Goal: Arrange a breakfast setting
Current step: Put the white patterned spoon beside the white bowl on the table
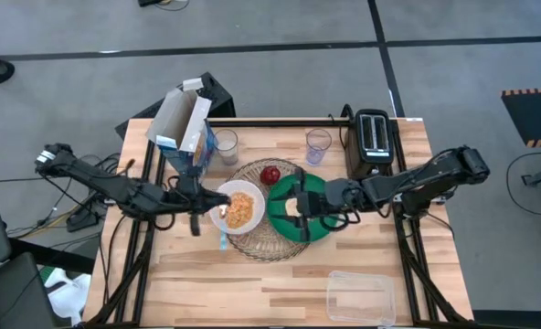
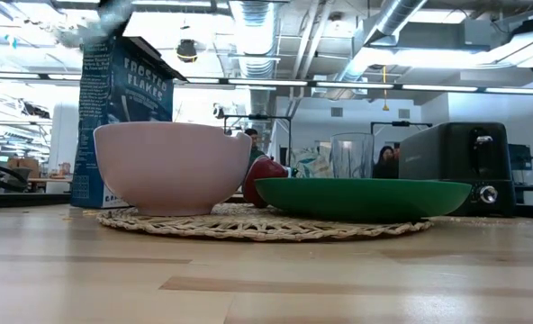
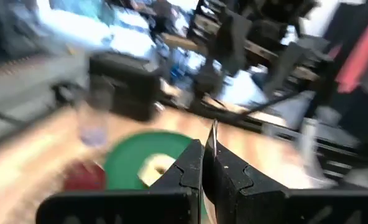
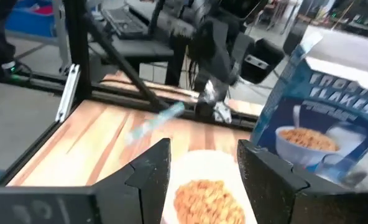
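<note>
The left gripper [image 1: 197, 212] hangs just beside the bowl [image 1: 238, 208], on the side away from the plate [image 1: 300, 208], with its 2 fingers pressed together on a thin spoon [image 3: 213, 138] whose metal end sticks up past the fingertips in the left wrist view; the pale blue handle seen in the right wrist view suggests it is the same spoon, probably carried here to be laid next to the bowl. Across the bowl from that gripper, the right gripper [image 1: 300, 206] sits over the plate with its fingers part open and holding nothing, over the bagel [image 3: 154, 169], which looks already set down. Bowl and plate share the mat [image 1: 263, 239], the bowl full of cereal, so the centre of the setting seems done. The apple [image 1: 270, 174] lies on the mat beyond both grippers, the box [image 1: 185, 128] stands open behind the left gripper, and 2 glasses [image 1: 226, 146] stand past the mat toward the toaster [image 1: 373, 137]. A blue sliver [image 1: 223, 241] at the mat's near edge could be the spoon's end; I cannot tell. The left wrist view is smeared, so the grip itself is hard to read, and the low view shows neither gripper. A tub [image 1: 360, 296] sits on the near side of the right gripper.
</note>
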Controlling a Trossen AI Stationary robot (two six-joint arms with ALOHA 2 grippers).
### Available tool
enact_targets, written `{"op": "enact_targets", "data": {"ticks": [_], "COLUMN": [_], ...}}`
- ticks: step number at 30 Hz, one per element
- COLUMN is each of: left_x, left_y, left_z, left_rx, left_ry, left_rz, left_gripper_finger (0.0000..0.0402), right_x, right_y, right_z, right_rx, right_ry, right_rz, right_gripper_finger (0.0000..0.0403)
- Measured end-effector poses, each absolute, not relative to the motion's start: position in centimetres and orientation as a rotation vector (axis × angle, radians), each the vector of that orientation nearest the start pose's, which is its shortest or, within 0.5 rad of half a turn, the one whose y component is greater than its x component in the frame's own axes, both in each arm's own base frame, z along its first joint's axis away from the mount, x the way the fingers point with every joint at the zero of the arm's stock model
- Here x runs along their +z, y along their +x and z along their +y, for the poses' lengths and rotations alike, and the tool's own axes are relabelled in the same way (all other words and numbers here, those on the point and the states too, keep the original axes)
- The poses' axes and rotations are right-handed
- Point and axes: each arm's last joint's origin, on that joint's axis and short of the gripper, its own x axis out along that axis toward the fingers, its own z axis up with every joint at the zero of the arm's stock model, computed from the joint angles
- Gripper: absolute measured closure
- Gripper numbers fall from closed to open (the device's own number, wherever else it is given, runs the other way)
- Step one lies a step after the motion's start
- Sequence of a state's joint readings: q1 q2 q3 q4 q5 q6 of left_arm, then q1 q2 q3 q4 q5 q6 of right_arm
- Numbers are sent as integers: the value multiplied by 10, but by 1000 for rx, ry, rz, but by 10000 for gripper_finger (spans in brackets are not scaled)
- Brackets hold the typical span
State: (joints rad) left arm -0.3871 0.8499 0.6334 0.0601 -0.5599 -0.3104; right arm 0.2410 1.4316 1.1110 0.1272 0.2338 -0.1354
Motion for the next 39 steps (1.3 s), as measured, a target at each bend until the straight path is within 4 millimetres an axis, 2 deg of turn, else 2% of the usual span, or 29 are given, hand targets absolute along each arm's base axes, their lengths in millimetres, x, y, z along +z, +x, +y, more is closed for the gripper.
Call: {"op": "enact_targets", "data": {"ticks": [3,6,11,20,27,31,39], "left_x": [292,284,270,246,204,180,142], "left_y": [168,160,153,138,118,108,100], "left_z": [-57,-64,-75,-100,-112,-109,-86], "left_rx": [92,67,132,290,379,437,594], "left_ry": [-371,-462,-543,-602,-733,-799,-830], "left_rz": [183,278,388,459,506,485,449], "left_gripper_finger": [401,401,401,401,401,401,401], "right_x": [323,319,309,305,304,305,306], "right_y": [318,317,317,316,315,316,318], "right_z": [77,79,81,80,80,79,73], "right_rx": [35,47,48,42,41,40,18], "right_ry": [-173,-182,-166,-150,-150,-149,-143], "right_rz": [223,269,339,382,393,388,380], "right_gripper_finger": [189,189,188,188,188,188,188]}}
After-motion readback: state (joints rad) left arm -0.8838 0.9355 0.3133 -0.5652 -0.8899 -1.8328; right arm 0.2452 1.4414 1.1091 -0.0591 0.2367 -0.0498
